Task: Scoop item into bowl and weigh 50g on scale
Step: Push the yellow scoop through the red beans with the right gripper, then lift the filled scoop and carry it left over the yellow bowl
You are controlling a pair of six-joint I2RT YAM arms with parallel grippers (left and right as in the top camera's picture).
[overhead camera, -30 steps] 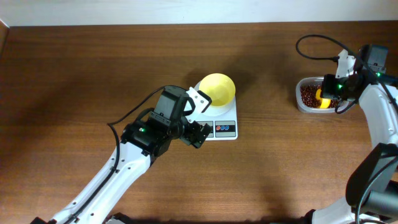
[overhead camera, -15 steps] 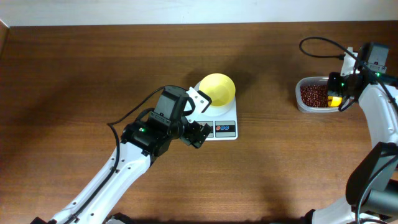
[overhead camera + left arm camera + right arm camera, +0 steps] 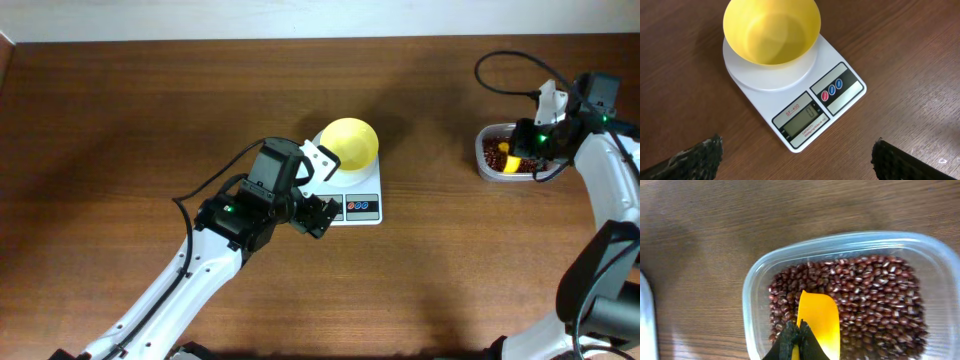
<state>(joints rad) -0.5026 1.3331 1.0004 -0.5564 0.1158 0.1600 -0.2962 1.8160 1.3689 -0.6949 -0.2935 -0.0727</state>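
Observation:
The pale-yellow bowl (image 3: 349, 141) stands empty on the white scale (image 3: 360, 208); both also show in the left wrist view, bowl (image 3: 771, 30) on scale (image 3: 840, 97). My left gripper (image 3: 312, 212) is open and empty, just left of the scale's front (image 3: 795, 162). The reddish-brown beans (image 3: 875, 300) fill a clear tub (image 3: 752, 287) at the far right (image 3: 490, 152). My right gripper (image 3: 799, 332) is shut on a yellow scoop (image 3: 819, 320), whose empty blade lies over the beans at the tub's left side (image 3: 512, 160).
A black cable (image 3: 505, 72) loops above the tub near the right arm. The wooden table (image 3: 150, 100) extends to the left and front.
The right gripper with the scoop swung to the tub's right end, then back to its left side. The left arm, bowl and scale have not moved.

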